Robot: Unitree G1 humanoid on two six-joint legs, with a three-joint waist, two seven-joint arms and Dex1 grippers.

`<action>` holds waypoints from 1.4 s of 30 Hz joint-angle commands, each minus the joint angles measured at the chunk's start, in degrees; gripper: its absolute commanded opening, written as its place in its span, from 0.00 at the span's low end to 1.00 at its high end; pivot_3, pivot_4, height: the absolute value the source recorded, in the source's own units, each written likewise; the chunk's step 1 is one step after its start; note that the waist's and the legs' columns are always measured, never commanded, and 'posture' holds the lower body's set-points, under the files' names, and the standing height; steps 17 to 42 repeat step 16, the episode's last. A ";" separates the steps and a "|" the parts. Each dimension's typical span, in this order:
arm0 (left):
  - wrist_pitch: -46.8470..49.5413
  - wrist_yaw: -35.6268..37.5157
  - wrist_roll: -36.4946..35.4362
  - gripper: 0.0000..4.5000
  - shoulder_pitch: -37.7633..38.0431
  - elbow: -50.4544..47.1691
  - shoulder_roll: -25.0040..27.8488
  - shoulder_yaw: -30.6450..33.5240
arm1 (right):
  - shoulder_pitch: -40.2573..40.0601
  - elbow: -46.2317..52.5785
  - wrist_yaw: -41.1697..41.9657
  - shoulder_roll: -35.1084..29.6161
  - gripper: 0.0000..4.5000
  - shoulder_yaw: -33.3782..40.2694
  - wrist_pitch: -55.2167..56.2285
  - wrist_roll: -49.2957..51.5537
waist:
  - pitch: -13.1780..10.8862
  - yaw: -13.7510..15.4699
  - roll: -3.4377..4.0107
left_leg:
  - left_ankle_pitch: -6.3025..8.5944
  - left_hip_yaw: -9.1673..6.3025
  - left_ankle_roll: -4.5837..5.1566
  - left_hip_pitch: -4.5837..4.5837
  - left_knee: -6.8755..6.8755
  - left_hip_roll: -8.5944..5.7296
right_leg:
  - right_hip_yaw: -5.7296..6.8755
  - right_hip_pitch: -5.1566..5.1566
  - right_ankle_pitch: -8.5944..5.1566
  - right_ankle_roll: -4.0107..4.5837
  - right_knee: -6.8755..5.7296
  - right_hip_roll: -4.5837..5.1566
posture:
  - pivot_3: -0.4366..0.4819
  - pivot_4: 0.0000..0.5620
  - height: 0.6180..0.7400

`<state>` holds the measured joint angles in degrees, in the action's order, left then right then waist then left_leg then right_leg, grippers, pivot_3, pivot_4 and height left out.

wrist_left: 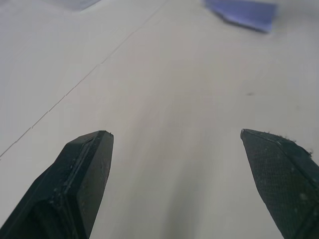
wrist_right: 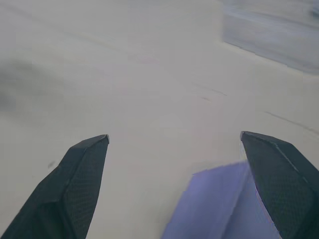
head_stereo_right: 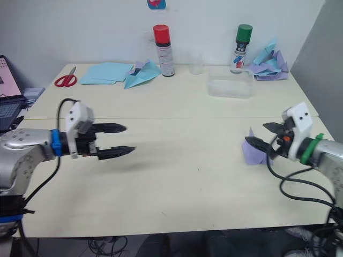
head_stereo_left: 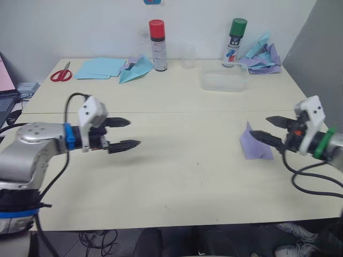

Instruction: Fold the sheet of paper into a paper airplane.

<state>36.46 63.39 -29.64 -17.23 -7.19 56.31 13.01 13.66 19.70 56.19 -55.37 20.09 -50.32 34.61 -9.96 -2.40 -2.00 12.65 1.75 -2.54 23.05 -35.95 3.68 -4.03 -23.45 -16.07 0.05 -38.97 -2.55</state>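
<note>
The sheet of paper (head_stereo_left: 256, 145), pale lavender, lies on the right side of the table (head_stereo_left: 177, 171), folded into a small pointed wedge with an upright fin, the paper airplane shape. My right gripper (head_stereo_left: 259, 127) is open just above it, its lower finger over the wedge's edge; the right wrist view has the lavender paper (wrist_right: 219, 204) beside one finger, not clamped. My left gripper (head_stereo_left: 134, 133) hovers open over bare table at the left, far from the paper, which lies well ahead of it (wrist_left: 244, 14).
Along the back edge lie red scissors (head_stereo_left: 61, 74), light blue sheets (head_stereo_left: 99, 67), a light blue plane (head_stereo_left: 135, 68), a red-capped can (head_stereo_left: 157, 45), a clear tub (head_stereo_left: 225, 80), a green-capped can (head_stereo_left: 235, 42) and a heap of paper planes (head_stereo_left: 262, 58).
</note>
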 commanded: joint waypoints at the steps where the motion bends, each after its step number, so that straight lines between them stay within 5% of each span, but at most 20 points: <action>1: 0.89 -2.05 -0.26 1.00 5.64 -1.81 1.80 8.23 | -1.53 -5.61 9.96 -6.55 1.00 1.42 7.32 -1.54 | -0.01 0.04 -0.01 | 0.00 0.03 0.01 -0.01 0.00 0.00 | -0.01 0.00 -0.03 0.02 0.00 0.20 | 0.48 0.27 1.00; 11: -2.33 -5.37 1.04 1.00 14.26 -1.55 1.06 17.33 | -5.37 -11.24 10.04 -10.21 1.00 5.53 11.43 -4.16 | -0.06 0.10 -0.13 | 0.00 0.10 0.01 -0.07 -0.05 -0.03 | -0.01 0.07 0.04 -0.12 -0.07 0.61 | 0.48 0.27 1.00; 42: -3.20 -6.92 1.13 1.00 13.85 -2.36 -0.16 15.05 | -7.31 -11.05 8.70 -8.84 1.00 5.80 12.85 -4.68 | -0.05 0.37 -0.13 | 0.00 0.09 0.01 -0.07 -0.06 -0.05 | 0.00 0.08 0.05 -0.15 -0.07 0.64 | 0.48 0.27 1.00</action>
